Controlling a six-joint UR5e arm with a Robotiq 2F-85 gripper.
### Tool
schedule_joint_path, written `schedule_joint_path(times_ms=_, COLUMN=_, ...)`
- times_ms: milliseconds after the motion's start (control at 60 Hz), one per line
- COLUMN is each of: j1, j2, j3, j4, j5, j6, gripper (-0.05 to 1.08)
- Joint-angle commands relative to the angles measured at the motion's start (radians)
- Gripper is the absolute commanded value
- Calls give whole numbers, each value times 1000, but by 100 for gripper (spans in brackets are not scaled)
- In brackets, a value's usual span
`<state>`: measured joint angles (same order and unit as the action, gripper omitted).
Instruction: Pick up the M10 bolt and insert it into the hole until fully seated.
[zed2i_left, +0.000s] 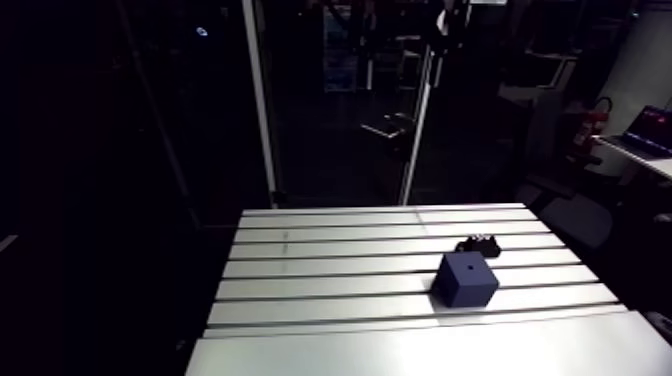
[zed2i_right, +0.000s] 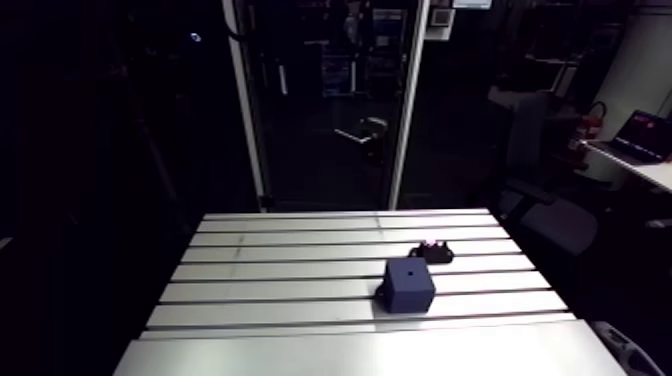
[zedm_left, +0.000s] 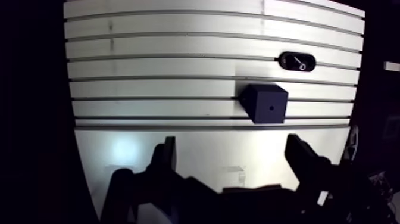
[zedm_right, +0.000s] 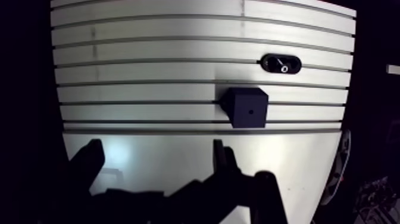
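Note:
A dark blue cube (zed2i_left: 466, 279) with a small hole in its top face stands on the slotted aluminium table (zed2i_left: 330, 270), toward the right. Just behind it lies a small black holder (zed2i_left: 478, 243) carrying the bolt, which shows as a pale ring (zedm_left: 304, 65) in the wrist view. My gripper (zedm_left: 232, 155) hangs high over the table's smooth near strip, well short of the cube (zedm_left: 265, 103). Its two dark fingers (zedm_left: 164, 156) stand wide apart with nothing between them. The gripper does not show in the arm view.
The table's near part is a smooth plate (zed2i_left: 420, 352); beyond it run the slotted rows. Dark drop-offs border the table's left and right edges. A glass door frame (zed2i_left: 262, 100) stands behind the far edge.

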<state>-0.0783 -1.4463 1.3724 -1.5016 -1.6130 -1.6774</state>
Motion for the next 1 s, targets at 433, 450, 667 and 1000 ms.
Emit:
schedule_joint_path(times_ms=433, j1=0, j2=7, j3=0, j4=-2, j5=0, j6=-5, gripper=1)
schedule_joint_path(times_ms=450, j1=0, j2=7, j3=0, j4=-2, j5=0, j6=-11, gripper=1)
schedule_joint_path(times_ms=667, j1=-17, j2=8, j3=6, j4=-7, j5=0, j6=-37, gripper=1)
schedule_joint_path(times_ms=1000, j1=-86, j2=8, j3=13, j4=-10, j5=1, j6=-84, gripper=1)
